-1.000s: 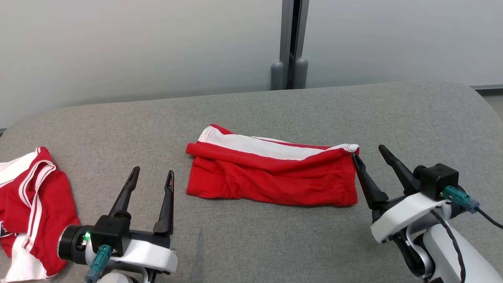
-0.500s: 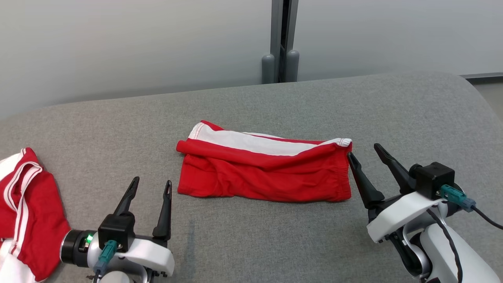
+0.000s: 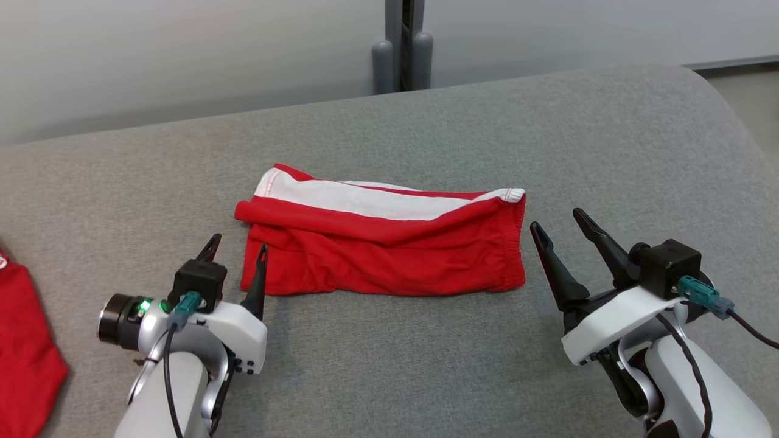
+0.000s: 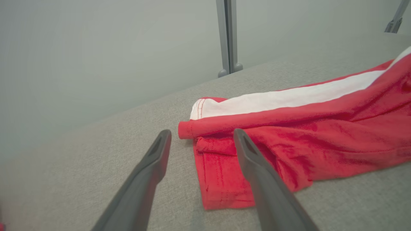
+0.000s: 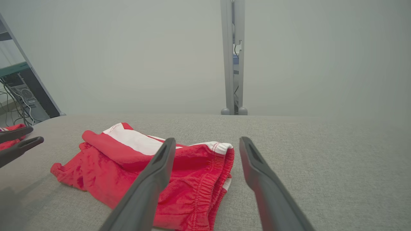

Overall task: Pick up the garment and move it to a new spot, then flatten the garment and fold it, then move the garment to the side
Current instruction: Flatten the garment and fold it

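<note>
Grey woven surface (image 3: 426, 365) is carrying the folded red-and-white garment (image 3: 389, 255), lying flat mid-surface. Left gripper (image 3: 238, 243) is sitting at its left edge and right gripper (image 3: 555, 219) just off its right edge, both with fingers spread, gripping nothing. Another red garment (image 3: 24, 353) is lying far left. Pale wall panels (image 3: 182, 55) and a grey post (image 3: 401, 36) are standing behind.

Garment (image 3: 383, 255) on table (image 3: 395, 365), left gripper (image 3: 240, 241) at its left end, right gripper (image 3: 555, 217) beside its right end
</note>
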You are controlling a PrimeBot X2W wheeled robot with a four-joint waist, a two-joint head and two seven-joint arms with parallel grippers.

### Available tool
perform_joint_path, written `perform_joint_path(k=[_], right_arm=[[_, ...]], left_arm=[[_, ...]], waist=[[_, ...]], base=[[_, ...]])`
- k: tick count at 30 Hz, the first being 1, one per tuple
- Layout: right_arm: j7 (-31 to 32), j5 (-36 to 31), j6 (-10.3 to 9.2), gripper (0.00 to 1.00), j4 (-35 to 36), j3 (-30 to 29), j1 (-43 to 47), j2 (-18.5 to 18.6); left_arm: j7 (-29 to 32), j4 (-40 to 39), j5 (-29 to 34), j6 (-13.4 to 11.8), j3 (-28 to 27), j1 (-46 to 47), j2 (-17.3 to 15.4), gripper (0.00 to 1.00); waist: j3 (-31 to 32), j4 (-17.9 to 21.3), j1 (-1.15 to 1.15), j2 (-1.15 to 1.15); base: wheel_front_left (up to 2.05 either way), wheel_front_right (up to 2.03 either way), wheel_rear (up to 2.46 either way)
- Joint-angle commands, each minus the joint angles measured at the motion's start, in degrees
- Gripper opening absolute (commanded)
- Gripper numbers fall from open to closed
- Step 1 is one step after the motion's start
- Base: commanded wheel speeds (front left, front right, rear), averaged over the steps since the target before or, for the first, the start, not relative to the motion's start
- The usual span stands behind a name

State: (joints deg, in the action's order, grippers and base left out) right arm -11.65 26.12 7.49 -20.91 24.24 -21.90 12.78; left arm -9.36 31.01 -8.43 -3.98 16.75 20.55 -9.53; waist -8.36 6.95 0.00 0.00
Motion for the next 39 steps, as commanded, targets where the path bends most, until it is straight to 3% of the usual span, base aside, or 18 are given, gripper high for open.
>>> perform_joint_path(k=[1, 7, 27, 28, 31, 39], right_arm=[[-0.29, -0.46, 0.01, 1.0, 0.26, -0.25, -0.69, 0.0], [-0.77, -0.7, 0.01, 1.0, -0.06, -0.26, -1.07, -0.38], [-1.44, -0.26, 0.01, 1.0, -1.21, 0.02, -0.94, -1.56], [-1.48, -0.27, 0.01, 1.0, -1.25, -0.03, -0.93, -1.56], [-1.53, -0.27, 0.01, 1.0, -1.27, -0.13, -0.92, -1.61], [-1.71, -0.19, 0.01, 1.0, -1.51, -0.15, -0.76, -1.76]], left_arm=[[0.51, 1.22, 0.49, 0.48, 0.15, 1.75, -0.26, 1.0], [3.33, 9.01, -0.1, 1.81, 0.51, 7.76, -0.73, 1.0], [0.86, 22.93, -1.23, 3.72, 1.89, 16.0, -0.56, 1.0], [0.91, 23.47, -1.21, 3.96, 2.05, 16.22, -0.48, 0.96], [0.27, 24.71, -1.44, 4.45, 2.27, 17.03, -0.46, 0.0], [-0.88, 27.91, -2.13, 5.14, 2.98, 18.06, -0.02, 0.0]], waist=[[-1.12, 1.05, 0.0, 0.0], [-3.35, 3.08, 0.0, 0.0], [-5.31, 4.4, 0.0, 0.0], [-5.4, 4.44, 0.0, 0.0], [-5.66, 4.53, 0.0, 0.0], [-5.57, 4.44, 0.0, 0.0]], base=[[0.0, 0.0, 0.0], [0.0, 0.0, 0.0], [0.0, 0.0, 0.0], [0.0, 0.0, 0.0], [0.0, 0.0, 0.0], [0.0, 0.0, 0.0]])
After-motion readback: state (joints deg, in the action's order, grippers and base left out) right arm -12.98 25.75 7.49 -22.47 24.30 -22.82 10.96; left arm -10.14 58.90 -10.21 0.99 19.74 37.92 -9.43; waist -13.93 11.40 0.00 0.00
